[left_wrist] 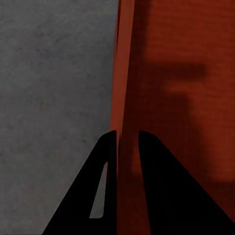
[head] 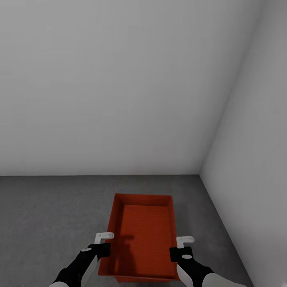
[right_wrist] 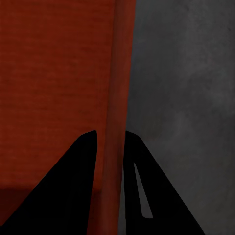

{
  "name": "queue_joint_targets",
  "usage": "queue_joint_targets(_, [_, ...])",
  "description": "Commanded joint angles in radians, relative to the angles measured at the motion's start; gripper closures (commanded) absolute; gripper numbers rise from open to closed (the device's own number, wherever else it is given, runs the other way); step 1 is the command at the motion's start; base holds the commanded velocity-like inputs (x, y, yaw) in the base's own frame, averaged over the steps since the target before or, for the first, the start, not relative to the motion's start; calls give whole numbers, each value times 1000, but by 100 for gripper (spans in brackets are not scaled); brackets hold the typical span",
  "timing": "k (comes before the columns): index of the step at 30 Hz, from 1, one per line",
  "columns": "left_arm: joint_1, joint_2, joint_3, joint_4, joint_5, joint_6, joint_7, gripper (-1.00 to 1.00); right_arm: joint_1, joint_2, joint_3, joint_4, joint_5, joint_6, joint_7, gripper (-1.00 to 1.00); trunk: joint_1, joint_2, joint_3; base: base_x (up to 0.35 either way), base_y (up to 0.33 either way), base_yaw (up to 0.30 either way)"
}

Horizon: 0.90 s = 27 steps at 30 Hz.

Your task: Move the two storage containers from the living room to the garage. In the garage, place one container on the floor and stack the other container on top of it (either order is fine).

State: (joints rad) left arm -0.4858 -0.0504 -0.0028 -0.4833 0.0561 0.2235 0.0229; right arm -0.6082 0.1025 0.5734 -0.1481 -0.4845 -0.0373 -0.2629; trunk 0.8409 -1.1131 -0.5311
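Below the head camera, both arms reach forward and slightly inward from the lower edge of the view, black forearm links ending in white wrist brackets, one on each long side of a single orange-red storage container (head: 144,235). It sits lengthwise in front of the robot, over the dark grey speckled floor (head: 48,215) of the garage, near the corner where the plain back wall (head: 119,87) meets the right-hand wall (head: 255,159); whether its bottom rests on the concrete or hangs just above it cannot be told.

The left end effector (head: 104,243) comes down over the container's left wall about two thirds of the way toward the robot. In the left wrist view its two dark fingers (left_wrist: 161,186) straddle that wall, one outside over the concrete and one inside over the ribbed bottom, pinching the thin orange-red rim (left_wrist: 122,73) between them.

The right end effector (head: 184,246) mirrors it on the opposite wall at about the same depth. Its wrist view shows the same grip: fingers (right_wrist: 63,186) closed against either face of the right wall (right_wrist: 120,73), grey concrete on the outer side.

Arm shadows fall across the container's floor.
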Motion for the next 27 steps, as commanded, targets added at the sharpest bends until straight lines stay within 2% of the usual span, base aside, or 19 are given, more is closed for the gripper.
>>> queue_joint_targets(1, [0, 1, 0, -3, -6, 7, 9, 100, -1, -32, 8, 2, -9, -6, -22, 100, 4, -8, -6, 0, 0, 0])
queue_joint_targets(27, [0, 1, 0, -3, -6, 7, 9, 100, -1, -32, 8, 2, -9, -6, -22, 100, 104, -190, -129, 0, 0, 0])
